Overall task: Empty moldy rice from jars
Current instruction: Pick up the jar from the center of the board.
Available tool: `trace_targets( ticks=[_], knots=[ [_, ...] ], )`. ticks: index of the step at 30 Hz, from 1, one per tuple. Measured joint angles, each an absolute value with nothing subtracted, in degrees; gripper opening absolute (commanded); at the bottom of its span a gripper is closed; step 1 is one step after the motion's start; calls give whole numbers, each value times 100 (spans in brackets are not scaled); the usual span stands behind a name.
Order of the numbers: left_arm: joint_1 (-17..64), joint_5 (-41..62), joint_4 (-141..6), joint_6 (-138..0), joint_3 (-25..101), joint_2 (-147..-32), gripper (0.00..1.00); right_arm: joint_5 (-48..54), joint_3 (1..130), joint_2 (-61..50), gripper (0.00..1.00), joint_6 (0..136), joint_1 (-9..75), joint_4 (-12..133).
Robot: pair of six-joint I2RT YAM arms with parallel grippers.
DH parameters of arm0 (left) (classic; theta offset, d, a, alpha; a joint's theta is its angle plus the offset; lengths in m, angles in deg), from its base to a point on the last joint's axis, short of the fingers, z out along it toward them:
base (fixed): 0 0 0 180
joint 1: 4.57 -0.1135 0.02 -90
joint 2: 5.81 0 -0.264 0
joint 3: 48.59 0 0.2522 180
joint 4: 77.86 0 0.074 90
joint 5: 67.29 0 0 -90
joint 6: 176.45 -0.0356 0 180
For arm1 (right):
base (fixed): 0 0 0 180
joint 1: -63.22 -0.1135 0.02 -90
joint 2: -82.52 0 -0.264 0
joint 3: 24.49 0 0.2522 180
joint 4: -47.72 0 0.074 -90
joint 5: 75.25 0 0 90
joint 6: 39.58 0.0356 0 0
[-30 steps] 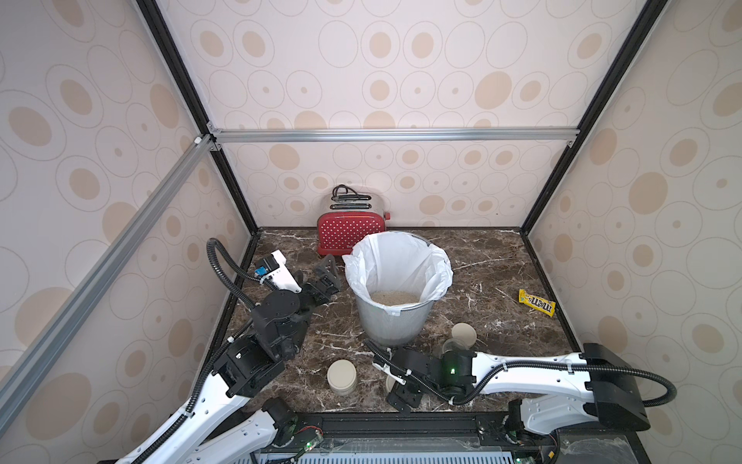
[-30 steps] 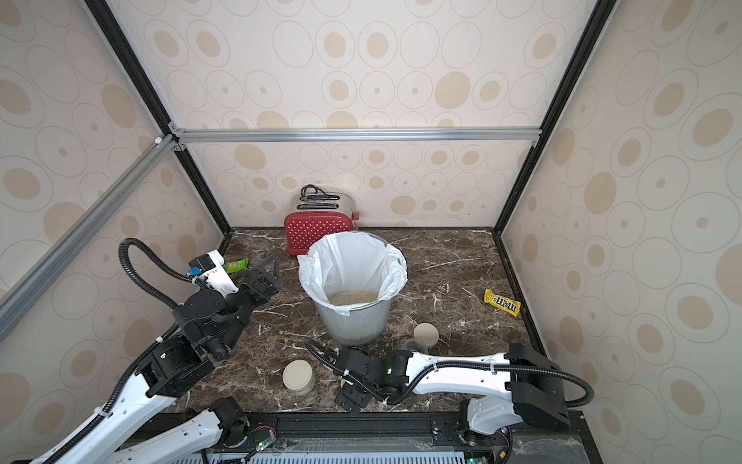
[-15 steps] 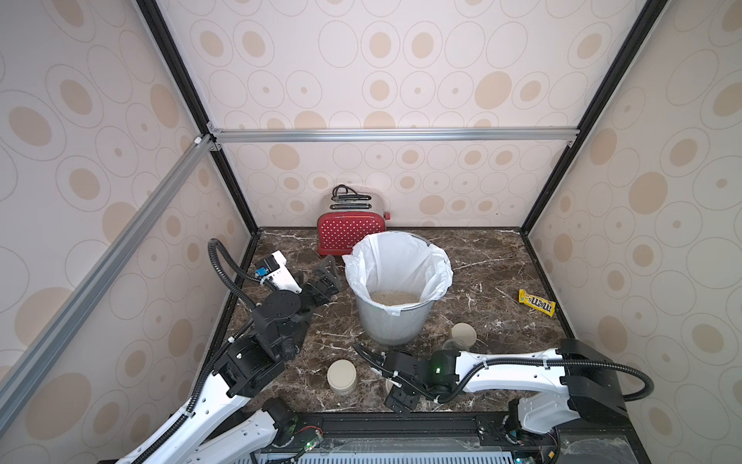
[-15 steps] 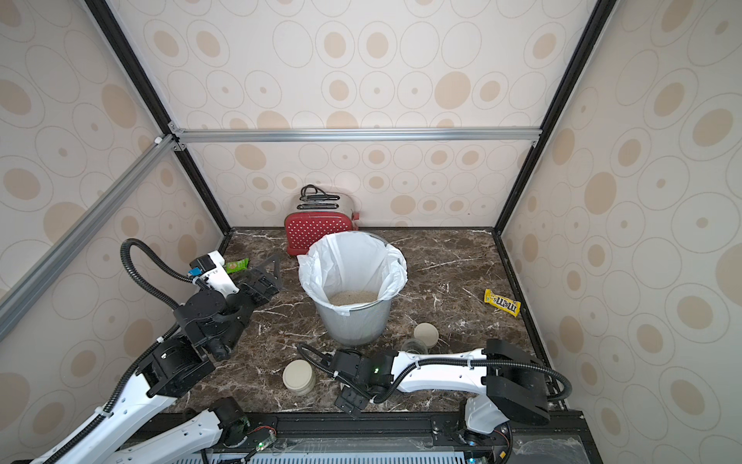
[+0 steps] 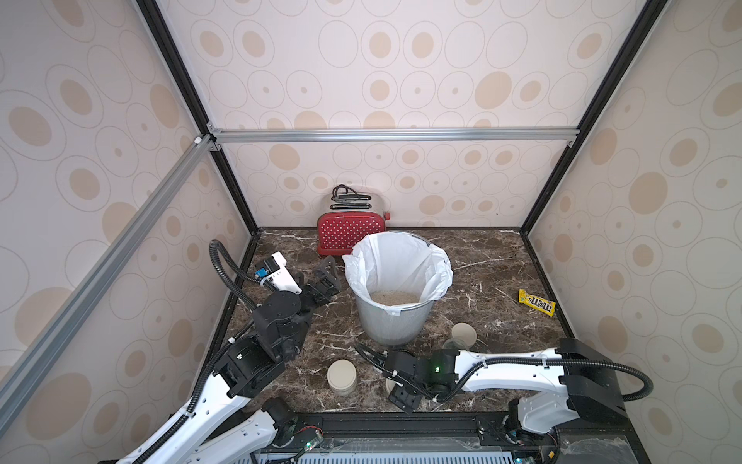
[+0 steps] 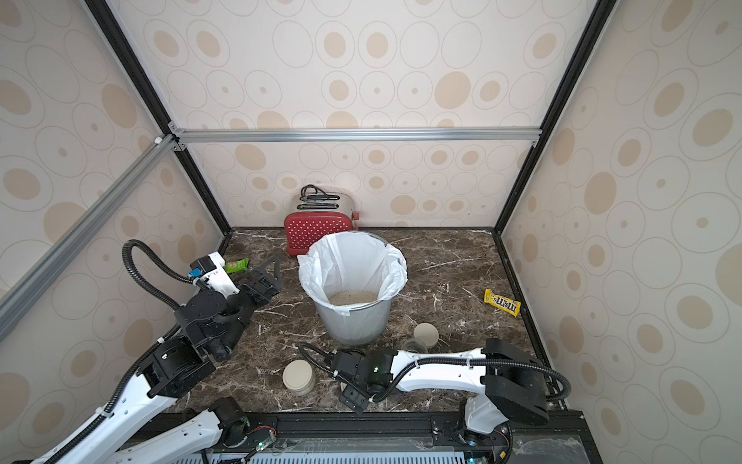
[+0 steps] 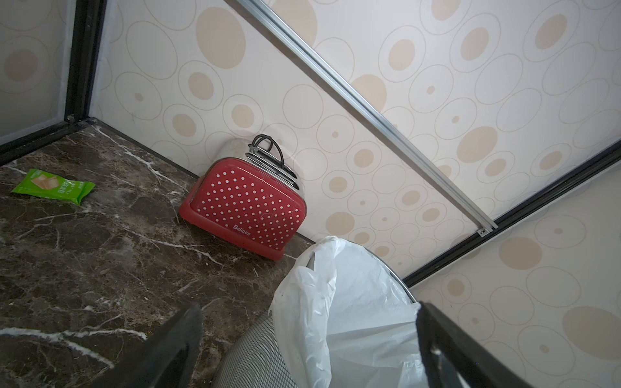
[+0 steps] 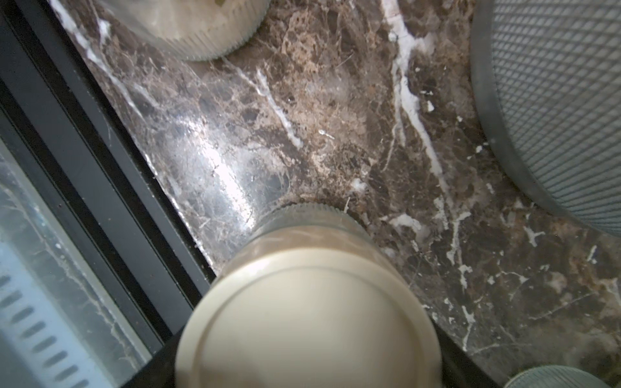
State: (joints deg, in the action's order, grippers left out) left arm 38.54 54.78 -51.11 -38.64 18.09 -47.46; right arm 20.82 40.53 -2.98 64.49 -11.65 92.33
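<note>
At the front edge, jar largely hidden under right gripper, grip unclear, left gripper spread wide.

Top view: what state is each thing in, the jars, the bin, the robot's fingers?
Left jar, lid on, standing free.
Middle jar, lid on, upright.
Right jar, open, lid off beside it.
Bin, upright, rice at the bottom.
Left fingers, open, empty.
Right fingers, either side of middle jar; grip unclear.

bright, even light, soft shadows; glare on the marble tabletop; the near jar lid is blurred
</note>
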Motion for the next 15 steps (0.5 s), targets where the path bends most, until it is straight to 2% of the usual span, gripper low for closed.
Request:
trace_targets(
  ticks=[8,15],
  knots=[
    [3854,5478,-5108,-3862,1783,-4719,99,2106,4082,-197,60,6499,-1165,9395],
    [3854,5478,-5108,-3871,1783,-4715,99,2077,4488,596,52,6527,-1165,9734]
  ],
)
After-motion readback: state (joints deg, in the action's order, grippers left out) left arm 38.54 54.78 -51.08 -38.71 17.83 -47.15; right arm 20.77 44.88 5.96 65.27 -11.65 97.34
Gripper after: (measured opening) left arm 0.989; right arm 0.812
